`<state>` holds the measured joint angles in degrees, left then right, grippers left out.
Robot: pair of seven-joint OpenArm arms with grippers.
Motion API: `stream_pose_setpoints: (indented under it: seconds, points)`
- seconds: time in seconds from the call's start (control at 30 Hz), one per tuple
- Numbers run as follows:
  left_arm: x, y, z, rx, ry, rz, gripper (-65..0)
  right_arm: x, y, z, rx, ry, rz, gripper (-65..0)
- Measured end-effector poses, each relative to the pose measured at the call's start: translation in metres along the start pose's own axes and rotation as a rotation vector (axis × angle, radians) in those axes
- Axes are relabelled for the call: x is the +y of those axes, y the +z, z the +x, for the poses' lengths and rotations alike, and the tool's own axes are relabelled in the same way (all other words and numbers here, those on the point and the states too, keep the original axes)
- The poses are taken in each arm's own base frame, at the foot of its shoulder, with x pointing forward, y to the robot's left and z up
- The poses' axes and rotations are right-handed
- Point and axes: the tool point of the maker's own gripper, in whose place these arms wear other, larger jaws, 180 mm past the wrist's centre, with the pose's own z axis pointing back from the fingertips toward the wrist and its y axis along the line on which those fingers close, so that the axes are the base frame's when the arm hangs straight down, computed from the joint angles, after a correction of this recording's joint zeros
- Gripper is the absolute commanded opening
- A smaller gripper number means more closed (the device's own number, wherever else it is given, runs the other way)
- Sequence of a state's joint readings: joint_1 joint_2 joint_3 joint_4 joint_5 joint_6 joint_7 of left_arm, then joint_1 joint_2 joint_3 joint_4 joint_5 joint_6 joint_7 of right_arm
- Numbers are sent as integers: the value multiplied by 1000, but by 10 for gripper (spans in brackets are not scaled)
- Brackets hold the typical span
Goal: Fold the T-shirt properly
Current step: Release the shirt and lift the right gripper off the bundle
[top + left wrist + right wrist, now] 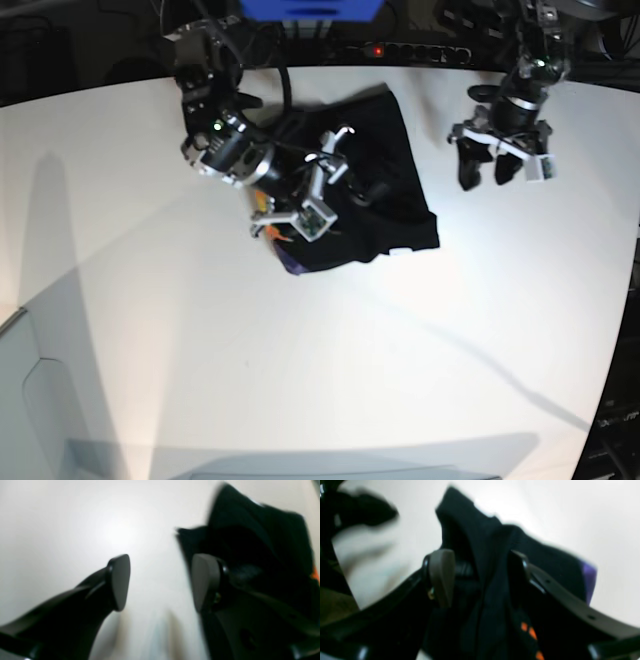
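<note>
Fingers spread on my left gripper [504,170], near desk's far edge; right gripper's [480,580] straddle crumpled black cloth T-shirt [385,205]; no readable writing.

The T-shirt [385,190] lies bunched on the surface [420,350], toward its far middle. The right pincer [325,180] sits over the shirt's middle; the left pincer [505,165] hangs to its right, apart, above bare surface.

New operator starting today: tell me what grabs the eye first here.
The bunched black T-shirt sits at the far middle of the white table. The right gripper straddles it, fingers wide. The left gripper hangs open and empty off to the side of the shirt.
</note>
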<state>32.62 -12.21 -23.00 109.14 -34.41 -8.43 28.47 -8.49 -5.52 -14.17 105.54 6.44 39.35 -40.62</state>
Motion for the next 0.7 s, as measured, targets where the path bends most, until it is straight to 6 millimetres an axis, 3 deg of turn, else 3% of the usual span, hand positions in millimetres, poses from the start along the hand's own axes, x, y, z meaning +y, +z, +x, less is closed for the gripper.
stream_pose_setpoints:
  seconds: [0.23, 0.33, 0.57, 0.7]
  points:
    - [58, 22, 29, -82, -3, 164, -271, 4, 8, -29, 65, -14, 7, -312]
    - [73, 29, 38, -107, -2, 205, -269, 6, 9, -32, 67, -19, 9, -327]
    - [87, 36, 48, -137, -2, 247, -269, 19, 3, -34, 75, -15, 50, -572]
    - [87, 37, 47, -135, -1, 248, -269, 31, -5, -46, 110, -24, 91, -610]
